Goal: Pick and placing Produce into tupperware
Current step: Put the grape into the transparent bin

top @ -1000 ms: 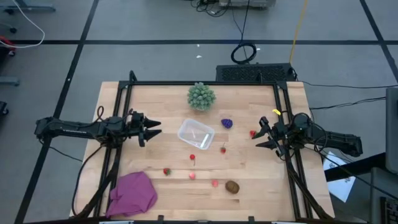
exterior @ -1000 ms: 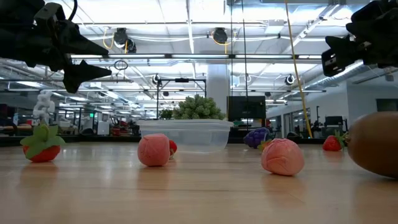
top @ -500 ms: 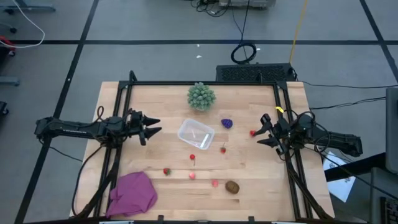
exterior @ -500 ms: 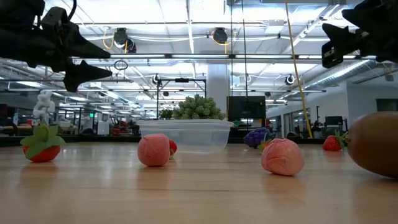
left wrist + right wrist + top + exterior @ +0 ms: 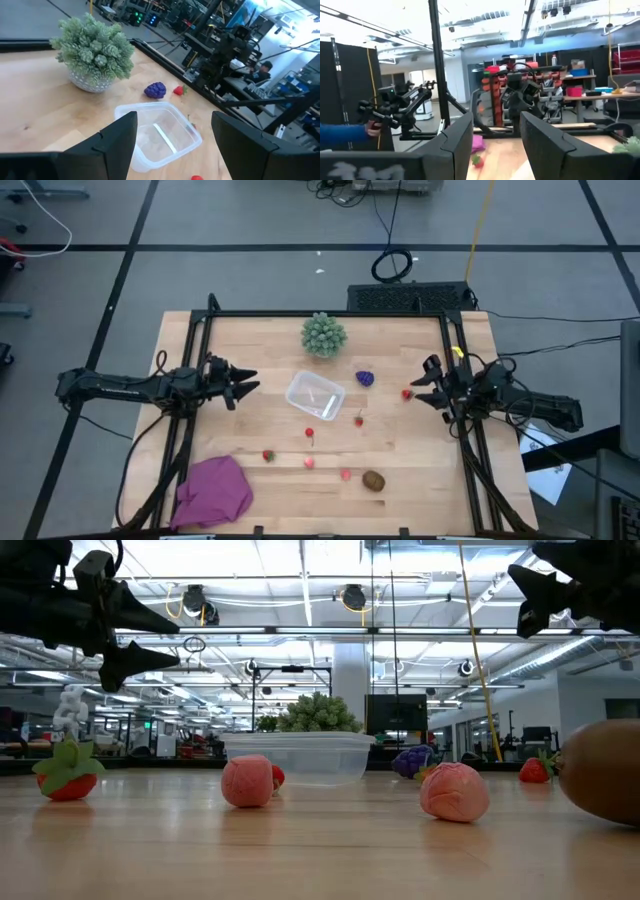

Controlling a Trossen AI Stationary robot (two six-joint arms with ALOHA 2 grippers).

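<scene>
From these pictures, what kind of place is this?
Probably a robotics lab or workshop. A wooden table carries two robot arms, cables lie on the grey floor, and beyond it the low view shows a big hall with ceiling lights and more rigs.

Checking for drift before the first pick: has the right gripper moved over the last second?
Yes. The right gripper has swung toward the table's far edge, now farther from the brown oval toy fruit; its fingers are open.

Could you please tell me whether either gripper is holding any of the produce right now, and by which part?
Nothing is held. The left gripper and right gripper both hang open and empty above the table, apart from every fruit.
</scene>
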